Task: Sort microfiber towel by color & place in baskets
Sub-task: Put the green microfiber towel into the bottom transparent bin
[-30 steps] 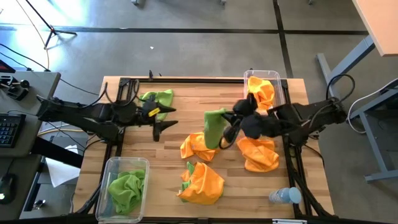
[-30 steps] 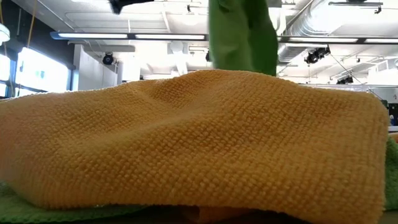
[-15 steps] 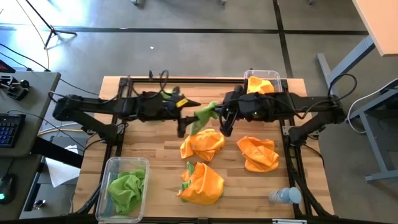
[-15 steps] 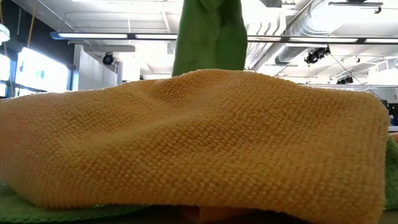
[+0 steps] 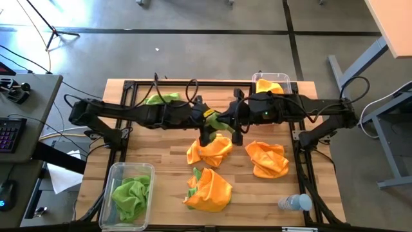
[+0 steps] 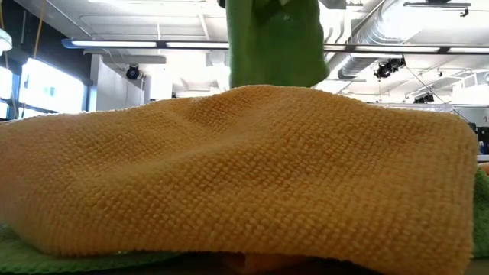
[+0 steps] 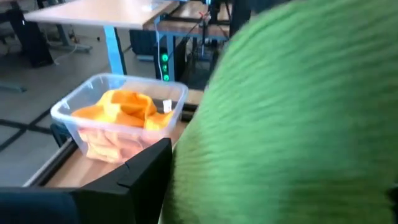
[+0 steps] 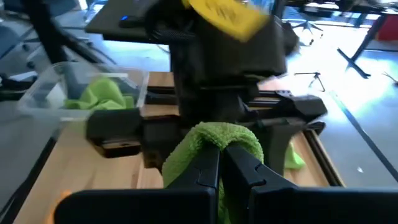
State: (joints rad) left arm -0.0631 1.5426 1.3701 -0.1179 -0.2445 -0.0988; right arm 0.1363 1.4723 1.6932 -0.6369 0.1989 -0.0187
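My right gripper (image 8: 222, 149), over the table's middle, is shut on a lime green microfiber towel (image 5: 219, 120). My left gripper (image 5: 208, 126) faces it from the table's left, open, one finger (image 7: 140, 171) on each side of that towel. The towel (image 6: 271, 42) hangs above an orange towel (image 6: 229, 176) that fills the low view. Three orange towels (image 5: 209, 149) (image 5: 267, 158) (image 5: 209, 188) lie bunched on the table. Another green towel (image 5: 162, 100) lies at the far left. One basket (image 5: 286, 80) holds orange cloth; the other basket (image 5: 116, 169) holds green cloth. My right gripper pinches a bunched fold (image 8: 214, 132) at the top of the green towel between its two fingers. The fingers come nearly level from the table's right. The towel hangs below them; the orange towel hides its lower end in the low view. I cannot tell whether my left gripper touches the towel.
A clear bottle with a blue cap (image 5: 295, 203) lies at the near right corner. The two arms meet nose to nose over the middle. A black frame (image 5: 193, 82) runs along the table's far edge. Bare wood (image 5: 154, 151) shows left of the middle.
My left gripper has gone toward the table's right until its open fingers stand around the green towel. My right gripper has rolled and drawn a little toward the table's left, carrying the towel, which has swung from hanging in front of it to bunched between the two grippers.
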